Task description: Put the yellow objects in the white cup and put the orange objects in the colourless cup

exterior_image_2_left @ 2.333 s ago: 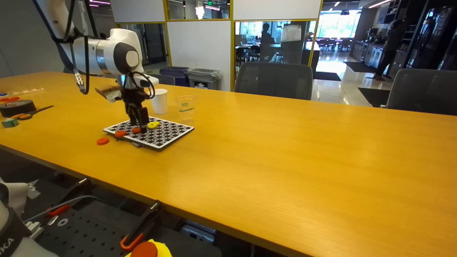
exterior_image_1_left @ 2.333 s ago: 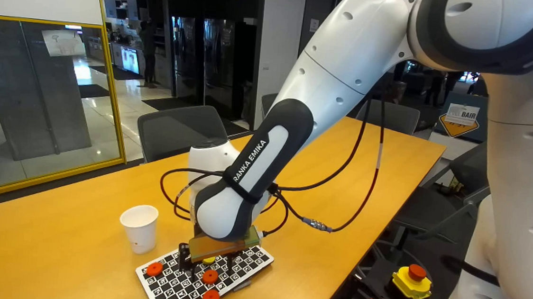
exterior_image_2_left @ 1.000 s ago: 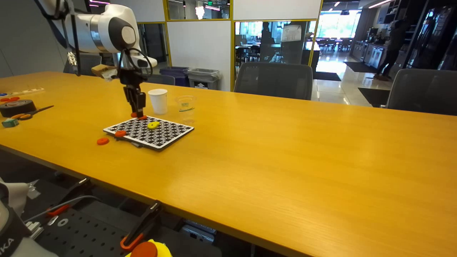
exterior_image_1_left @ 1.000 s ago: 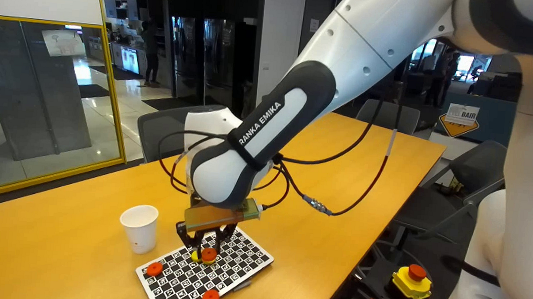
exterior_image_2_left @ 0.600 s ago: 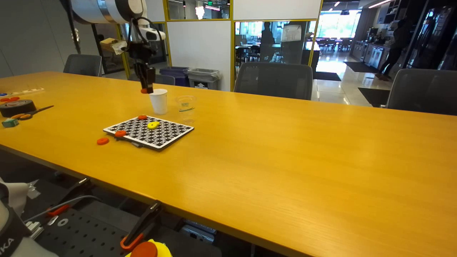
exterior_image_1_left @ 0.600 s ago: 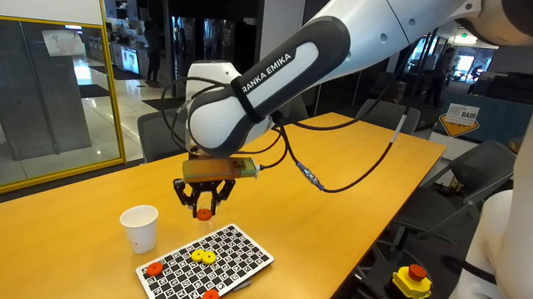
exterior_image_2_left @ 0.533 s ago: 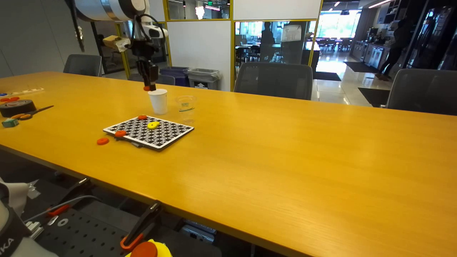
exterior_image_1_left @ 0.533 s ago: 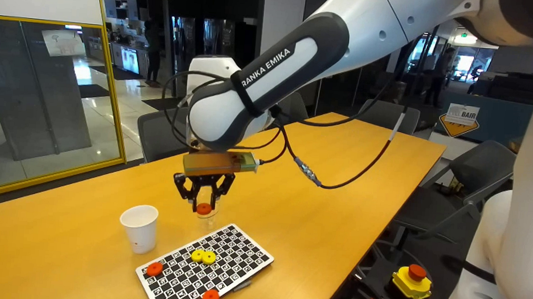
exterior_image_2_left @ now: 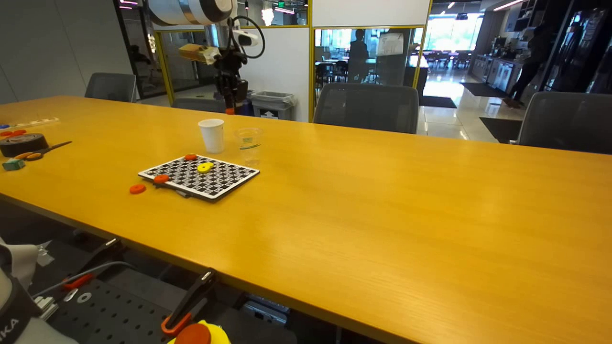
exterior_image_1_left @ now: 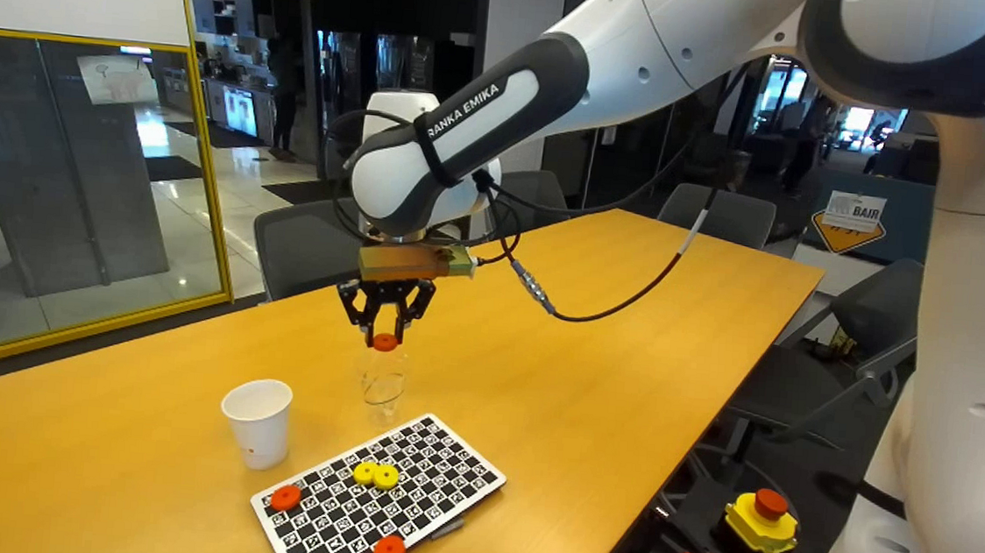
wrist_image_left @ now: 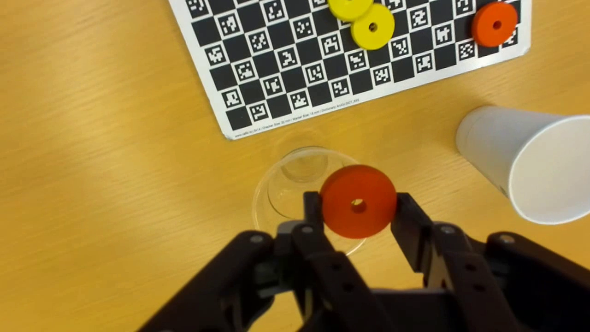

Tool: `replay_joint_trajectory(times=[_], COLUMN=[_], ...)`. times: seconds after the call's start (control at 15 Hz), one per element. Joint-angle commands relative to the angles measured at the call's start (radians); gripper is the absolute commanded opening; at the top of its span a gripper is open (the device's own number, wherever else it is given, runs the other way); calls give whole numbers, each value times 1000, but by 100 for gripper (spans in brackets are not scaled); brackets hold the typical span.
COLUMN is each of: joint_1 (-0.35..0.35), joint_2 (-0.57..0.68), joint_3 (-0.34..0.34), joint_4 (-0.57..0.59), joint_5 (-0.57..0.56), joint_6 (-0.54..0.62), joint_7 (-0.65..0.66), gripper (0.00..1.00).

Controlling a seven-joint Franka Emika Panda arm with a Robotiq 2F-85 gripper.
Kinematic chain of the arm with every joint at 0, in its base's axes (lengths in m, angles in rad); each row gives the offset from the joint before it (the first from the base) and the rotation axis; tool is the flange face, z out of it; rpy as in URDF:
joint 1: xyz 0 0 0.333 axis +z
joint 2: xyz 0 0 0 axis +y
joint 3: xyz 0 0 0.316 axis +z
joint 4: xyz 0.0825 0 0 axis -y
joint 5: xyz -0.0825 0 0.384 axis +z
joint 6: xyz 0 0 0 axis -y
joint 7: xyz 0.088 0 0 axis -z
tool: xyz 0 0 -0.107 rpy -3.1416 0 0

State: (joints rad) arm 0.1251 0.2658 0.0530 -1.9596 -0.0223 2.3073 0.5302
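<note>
Gripping 1 orange-red round disc (wrist_image_left: 358, 184), pierced through the centre, in the black 2-finger gripper (exterior_image_1_left: 384, 344); pressing narrowed fingers (wrist_image_left: 412, 230) against opposite sides of the rim, leaving face and hole uncovered, presumably for a straight drop.

Holding that disc above 1 small see-through clear cup (exterior_image_1_left: 384, 387), presumably to pass over the lip without knocking it. Overlapping only part of the mouth in the wrist view, so probably needing a small shift before release.

Including that cup upright just beside 1 flat black-and-white checkered board (exterior_image_1_left: 442, 475), apparently to shorten the trip from pick to drop.

Including 1 small tapered white cup (exterior_image_1_left: 258, 434), opaque and paper-like, standing upright near the same board; seemingly reserved for the yellow share.

Showing 2 yellow round discs (exterior_image_1_left: 386, 483) lying flat on the board, touching each other; belonging, by the task, in the white cup.

Counting 3 more of the orange-red kind in an exterior view: a corner disc (exterior_image_2_left: 191, 156) on the board, an edge disc (exterior_image_2_left: 161, 178) at its margin, a loose disc (exterior_image_2_left: 137, 189) near it on the orange-brown wood-toned table (exterior_image_2_left: 382, 215); belonging, by the task, in the clear cup.
</note>
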Motion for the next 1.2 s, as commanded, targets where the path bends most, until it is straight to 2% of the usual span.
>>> replay_joint_trajectory(times=[0.0, 0.4, 0.73, 0.8, 0.87, 1.13], joint_1=[-7, -13, -15, -19, -20, -12], joint_2=[113, 222, 266, 270, 271, 250], joint_3=[-14, -23, -26, -22, -22, -28], joint_4=[141, 250, 300, 306, 308, 293], joint_5=[20, 38, 46, 57, 61, 70], joint_6=[-58, -100, -128, -135, -140, -157], joint_7=[-72, -124, -135, -139, -142, -132], gripper=[23, 23, 23, 68, 69, 98])
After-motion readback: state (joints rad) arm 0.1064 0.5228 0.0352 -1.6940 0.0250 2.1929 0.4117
